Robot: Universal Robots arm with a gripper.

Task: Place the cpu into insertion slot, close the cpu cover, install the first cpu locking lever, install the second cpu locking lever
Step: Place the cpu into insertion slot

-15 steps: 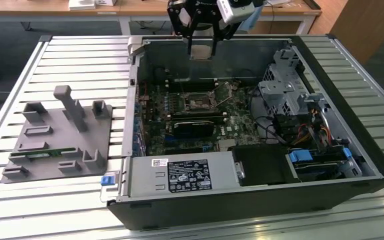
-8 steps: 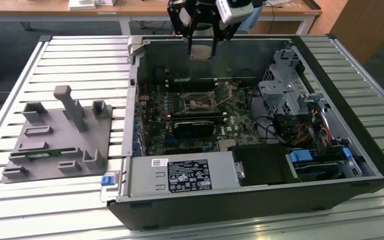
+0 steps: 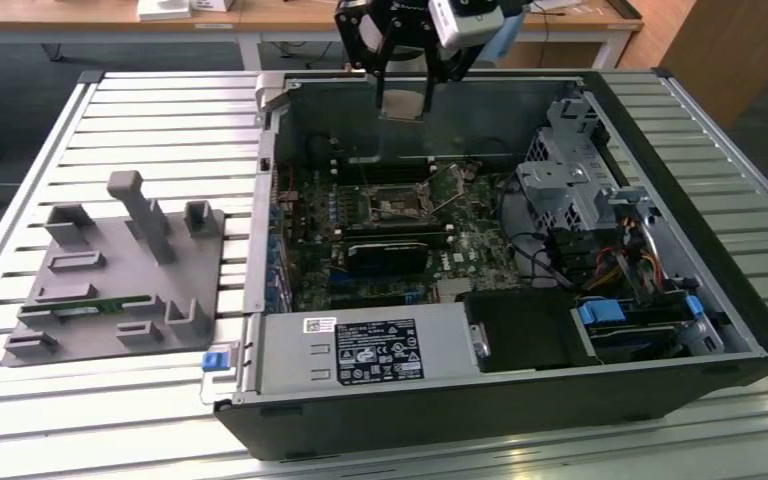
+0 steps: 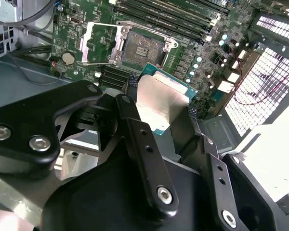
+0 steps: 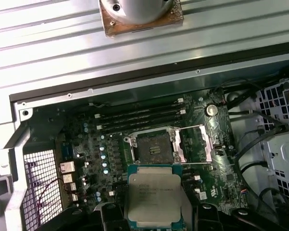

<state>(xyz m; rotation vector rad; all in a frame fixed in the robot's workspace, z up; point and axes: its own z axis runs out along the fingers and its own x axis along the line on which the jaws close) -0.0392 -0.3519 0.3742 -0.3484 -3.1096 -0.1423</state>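
You had the gripper (image 3: 403, 98) with fingers clamped on the cpu (image 5: 154, 197), held above the bare insertion slot (image 5: 154, 147), its cpu cover (image 5: 195, 144) swung aside so the chip could enter.

Matt silver-grey metal cpu (image 5: 153, 196)

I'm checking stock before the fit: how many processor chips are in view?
1. The processor chip is clamped in the jaws of the gripper above the motherboard. The socket is bare, its cover flipped open. Others may lie hidden.
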